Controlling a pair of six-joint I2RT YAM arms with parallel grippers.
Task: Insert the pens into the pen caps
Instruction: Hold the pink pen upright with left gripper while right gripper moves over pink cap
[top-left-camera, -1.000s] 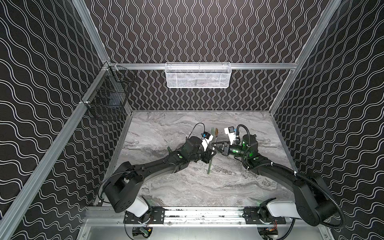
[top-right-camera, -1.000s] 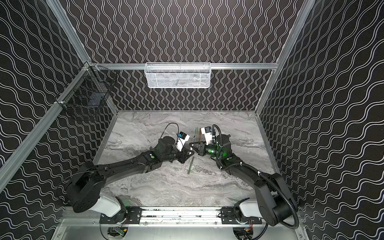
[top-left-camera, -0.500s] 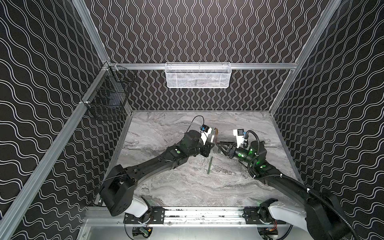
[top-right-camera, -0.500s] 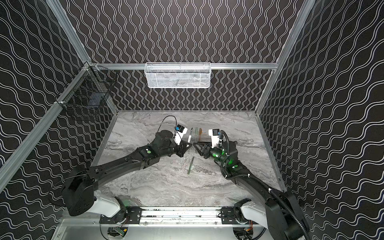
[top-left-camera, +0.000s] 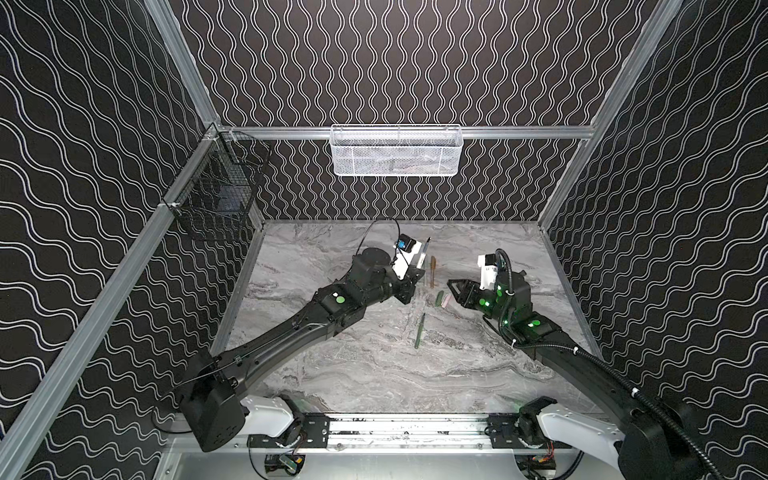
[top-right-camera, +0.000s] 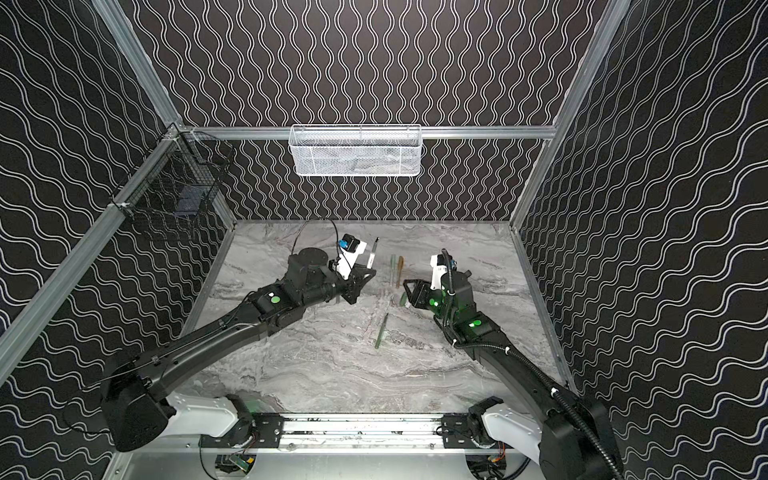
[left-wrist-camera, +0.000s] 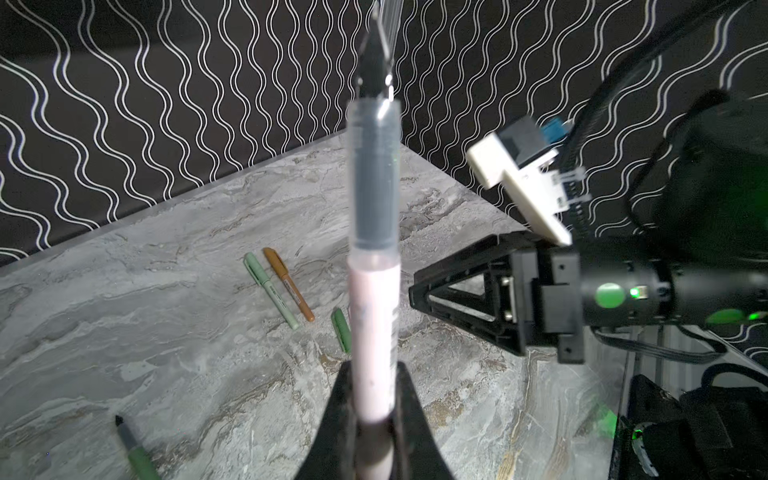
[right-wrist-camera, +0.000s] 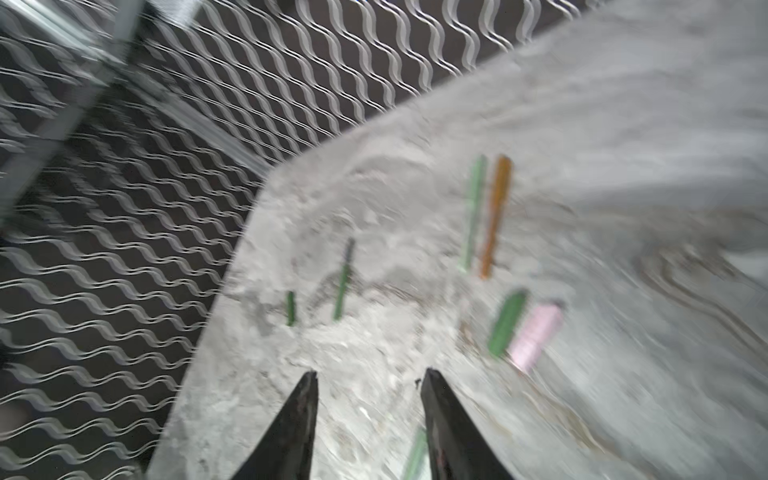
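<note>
Since the frame of a second ago, when they met nose to nose at mid-table, the two grippers are found separated. The right gripper is drawn back to the right of centre, and the left gripper is carried higher in the frame. The left gripper's jaws are clamped low on the barrel of the pinkish white pen, whose bare dark tip is raised toward the top of the left wrist view. The right gripper's jaws are seen parted in the right wrist view, with nothing between them, above the marbled table. Between the two grippers in both top views, the pale green pen and the orange-brown pen are laid side by side. Just below them, a dark green cap and the pink cap are laid together, just beside the right gripper's fingertips. A dark green pen is laid alone lower in the frame, near centre. In the blurred right wrist view, a second dark green pen and a short dark green piece are made out farther off, near the table's edge.
</note>
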